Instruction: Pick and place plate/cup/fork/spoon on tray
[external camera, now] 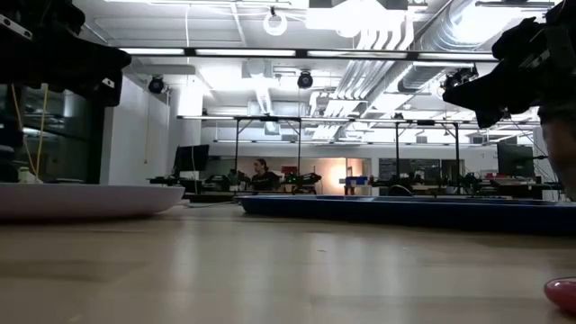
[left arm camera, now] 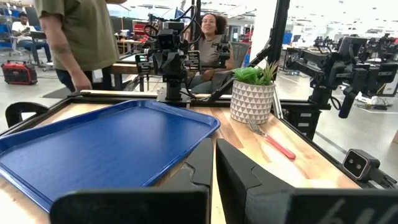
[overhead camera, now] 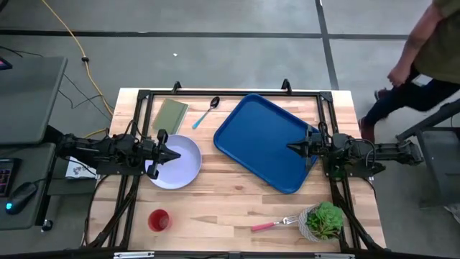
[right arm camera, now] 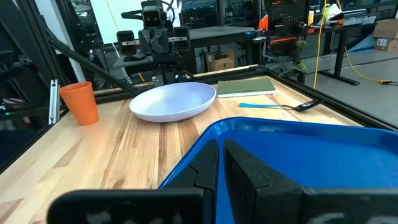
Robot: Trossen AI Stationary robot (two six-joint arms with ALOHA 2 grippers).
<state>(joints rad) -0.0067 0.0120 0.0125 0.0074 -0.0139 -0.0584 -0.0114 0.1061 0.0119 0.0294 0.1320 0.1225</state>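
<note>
The pale plate (overhead camera: 175,162) lies on the table at the left. My left gripper (overhead camera: 177,153) hangs shut above it, touching nothing; the low view shows that arm (external camera: 54,45) well above the plate (external camera: 81,200). The blue tray (overhead camera: 264,140) lies slantwise at the centre right. My right gripper (overhead camera: 290,148) is shut and empty above the tray's right part. The red cup (overhead camera: 159,220) stands near the front left. The pink-handled fork (overhead camera: 273,224) lies near the front right. The teal-handled spoon (overhead camera: 205,113) lies at the back, beside the tray.
An olive-green flat rectangle (overhead camera: 169,115) lies at the back left beside the spoon. A potted plant (overhead camera: 323,221) stands at the front right next to the fork. A black frame (overhead camera: 237,92) borders the table. A person (overhead camera: 424,50) moves beyond the table's far right corner.
</note>
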